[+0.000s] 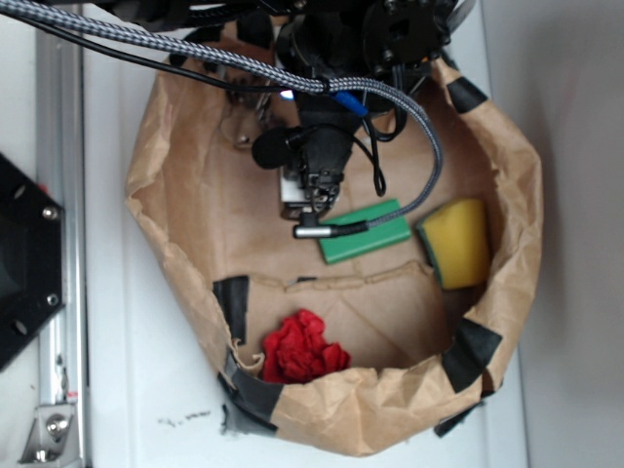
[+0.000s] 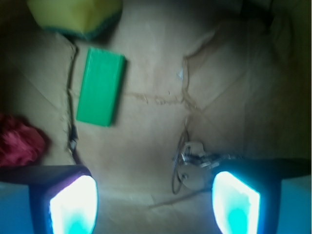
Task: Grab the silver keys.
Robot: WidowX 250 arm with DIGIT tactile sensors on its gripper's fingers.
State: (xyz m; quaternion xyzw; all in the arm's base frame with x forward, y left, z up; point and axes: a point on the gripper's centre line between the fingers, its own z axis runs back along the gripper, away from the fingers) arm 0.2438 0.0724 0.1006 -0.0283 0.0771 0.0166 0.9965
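The silver keys (image 2: 192,165) lie on the brown paper floor, a small shiny bunch on a thin wire ring. In the wrist view they sit just inside my right finger (image 2: 236,202), touching or nearly touching its inner edge. My gripper (image 2: 155,204) is open, with a wide gap and bare paper in the middle of it. In the exterior view the gripper (image 1: 312,195) hangs low inside the paper basin and the keys show just left of the arm.
A green block (image 1: 366,232) lies beside the gripper, and a yellow-green sponge (image 1: 456,242) lies further right. A red cloth (image 1: 302,348) sits near the front wall. The crumpled paper basin wall (image 1: 322,414) rings everything. A braided cable (image 1: 390,93) loops over the arm.
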